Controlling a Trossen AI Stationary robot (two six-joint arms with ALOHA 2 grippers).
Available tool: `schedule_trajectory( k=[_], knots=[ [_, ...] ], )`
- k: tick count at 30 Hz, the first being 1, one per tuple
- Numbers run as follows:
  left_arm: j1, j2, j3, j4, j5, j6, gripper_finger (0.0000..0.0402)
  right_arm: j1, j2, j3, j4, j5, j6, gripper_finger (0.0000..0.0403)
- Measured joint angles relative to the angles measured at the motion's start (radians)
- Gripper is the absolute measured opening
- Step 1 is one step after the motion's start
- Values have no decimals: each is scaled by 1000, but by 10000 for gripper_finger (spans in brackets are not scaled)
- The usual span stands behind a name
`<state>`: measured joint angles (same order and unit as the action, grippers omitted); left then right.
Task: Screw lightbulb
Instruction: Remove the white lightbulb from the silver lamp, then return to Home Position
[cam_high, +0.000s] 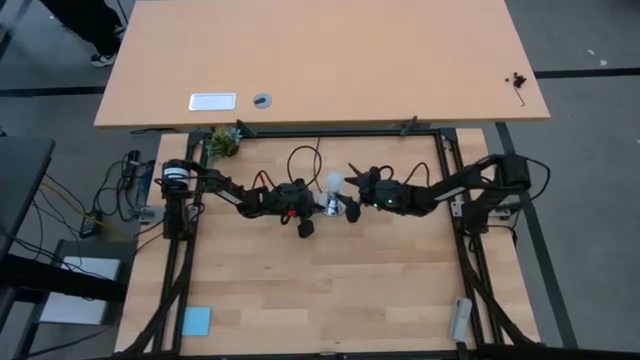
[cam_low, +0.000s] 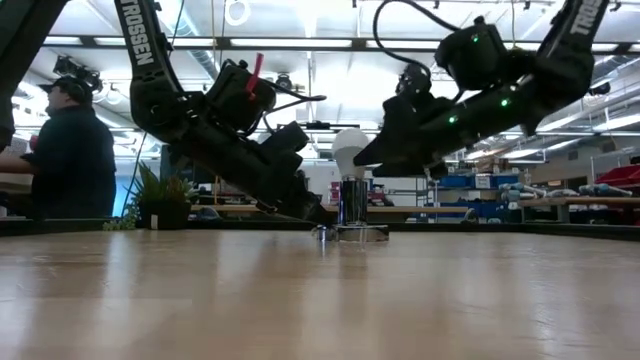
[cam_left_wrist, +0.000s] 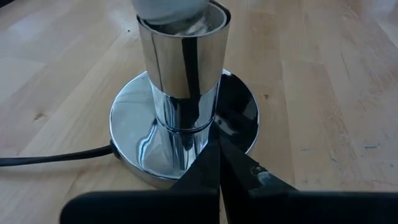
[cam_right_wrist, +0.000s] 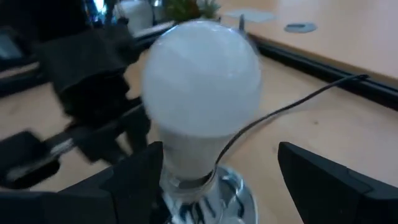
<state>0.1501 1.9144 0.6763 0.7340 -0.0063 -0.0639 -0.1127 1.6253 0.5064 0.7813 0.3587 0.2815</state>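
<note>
**A:** Where is the lightbulb (cam_high: 331, 181) right now?

**B:** It stands upright in the chrome socket (cam_left_wrist: 182, 93), screw end down inside the tube, white globe above the rim. The socket rises from a round mirror-bright base (cam_left_wrist: 130, 134) on the wooden table (cam_high: 330, 290), and a black cord (cam_left_wrist: 50, 159) leaves the base.

**A:** And your 2 grippers, relative to that socket?

**B:** My left gripper (cam_left_wrist: 219, 163) is low, at the foot of the socket. Its 2 fingers are pressed together, tips touching, the point resting at the edge of the base. It pinches nothing.

**A:** The right one?

**B:** My right gripper (cam_right_wrist: 217, 168) sits higher, on the side of the socket away from my left arm, level with the bulb. Its fingers (cam_right_wrist: 323, 177) are spread wide, 1 on each side of the bulb's neck; whether the nearer finger touches the bulb I cannot tell, and the other is clear of it.

**A:** Anything else nearby?

**B:** Beyond the socket, at the table's far edge, a small green plant (cam_low: 160, 195); behind that a person (cam_low: 70, 150) in dark clothes.
</note>
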Motion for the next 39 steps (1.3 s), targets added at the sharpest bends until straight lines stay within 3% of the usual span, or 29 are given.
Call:
schedule_trajectory(
  k=[9, 20, 26, 36, 39],
  knots=[
    [0, 0, 0, 1, 0, 1, 3, -42, 78, 2, 190, -93, 4, 323],
    [0, 0, 0, 0, 0, 7, 3, -45, 86, 32, 159, -98, -9, 296],
    [0, -3, 0, 7, 1, 15, 3, -45, 82, 31, 134, -98, -47, 223],
    [0, -101, -4, -107, -18, 35, 3, -37, 82, 31, 110, -103, -90, 27],
    [0, -142, -3, -150, -33, 36, 3, -35, 81, 31, 112, -121, -108, 11]
  ],
)
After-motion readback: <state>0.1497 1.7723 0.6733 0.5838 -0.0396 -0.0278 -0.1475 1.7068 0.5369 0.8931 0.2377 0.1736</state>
